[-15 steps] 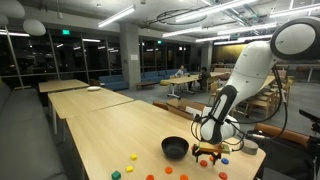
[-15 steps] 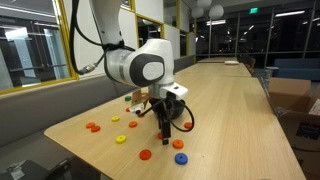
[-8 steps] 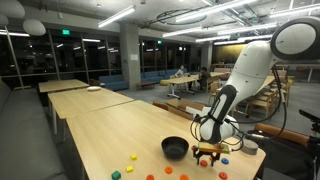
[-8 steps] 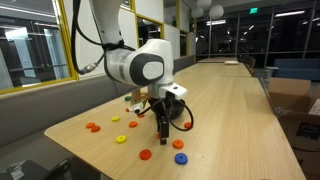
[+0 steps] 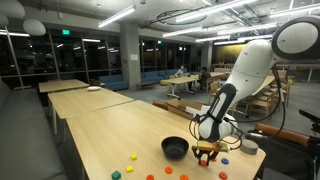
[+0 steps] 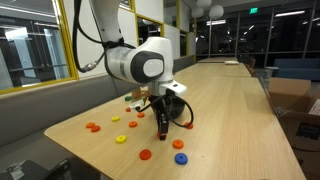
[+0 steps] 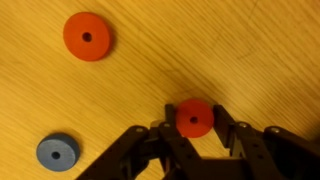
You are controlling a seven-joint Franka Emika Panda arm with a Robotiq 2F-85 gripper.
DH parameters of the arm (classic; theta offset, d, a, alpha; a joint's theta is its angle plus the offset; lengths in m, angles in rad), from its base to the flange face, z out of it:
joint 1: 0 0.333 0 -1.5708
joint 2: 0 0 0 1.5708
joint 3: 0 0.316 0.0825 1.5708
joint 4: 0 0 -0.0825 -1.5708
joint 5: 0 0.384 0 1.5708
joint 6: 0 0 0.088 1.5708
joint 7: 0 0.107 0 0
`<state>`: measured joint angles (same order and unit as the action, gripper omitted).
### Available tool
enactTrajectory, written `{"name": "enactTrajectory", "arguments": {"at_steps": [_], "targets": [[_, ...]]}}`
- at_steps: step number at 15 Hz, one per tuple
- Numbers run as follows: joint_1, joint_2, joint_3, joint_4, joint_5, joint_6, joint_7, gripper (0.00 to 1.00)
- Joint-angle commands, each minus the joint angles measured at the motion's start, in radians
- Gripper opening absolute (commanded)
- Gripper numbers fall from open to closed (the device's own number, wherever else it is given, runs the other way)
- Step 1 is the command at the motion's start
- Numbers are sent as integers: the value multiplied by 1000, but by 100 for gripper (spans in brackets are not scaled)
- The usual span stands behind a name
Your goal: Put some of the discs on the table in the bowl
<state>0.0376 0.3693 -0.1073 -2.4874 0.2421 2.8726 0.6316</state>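
Close by held disc [image 7: 194,118], blue disc [image 7: 57,152]

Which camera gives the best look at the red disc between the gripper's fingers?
The wrist view: the red disc sits large and close, clamped in the shut gripper. Both exterior views show the gripper low on the table, but the disc there is small and less clear.
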Motion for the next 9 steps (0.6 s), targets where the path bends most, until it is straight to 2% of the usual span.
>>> {"name": "enactTrajectory", "arguments": {"at_steps": [1,4,7,9], "targets": [[46,-49,-49,-19,-27,-25,25,21],[117,-126,-139,-72,-102,-12,96,21],[195,-214,-242,-112,-260,21,224,20],[201,-259,-253,-110,-358,35,302,20]]}}
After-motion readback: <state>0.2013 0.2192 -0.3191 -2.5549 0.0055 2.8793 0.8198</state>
